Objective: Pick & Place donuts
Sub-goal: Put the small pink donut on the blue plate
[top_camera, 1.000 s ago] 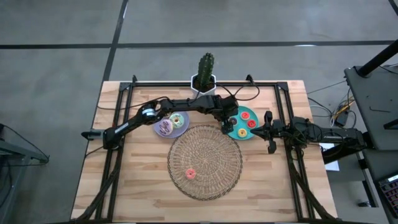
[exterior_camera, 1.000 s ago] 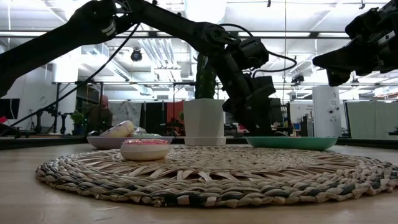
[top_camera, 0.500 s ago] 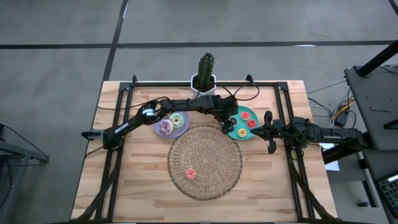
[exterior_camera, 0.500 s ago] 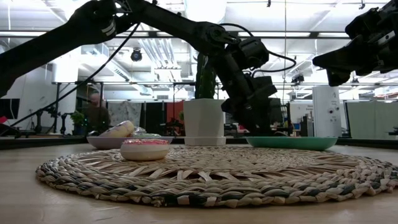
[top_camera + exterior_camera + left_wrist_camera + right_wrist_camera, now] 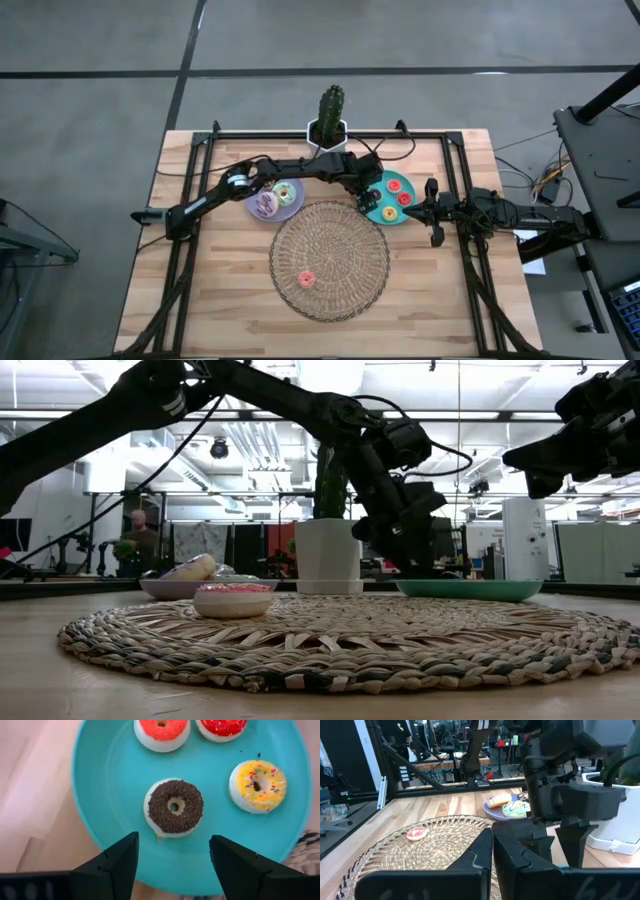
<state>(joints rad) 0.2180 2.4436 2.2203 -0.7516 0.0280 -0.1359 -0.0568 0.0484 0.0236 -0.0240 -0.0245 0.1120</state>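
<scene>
The left end effector hovers open above the dark brown donut on the teal plate; it should descend centred, straddling the ring. The right end effector waits closed nearby.

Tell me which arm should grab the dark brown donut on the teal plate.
Left. The left gripper hangs open directly over the dark brown donut on the teal plate, fingers either side. The right gripper is shut, beside the plate.
</scene>
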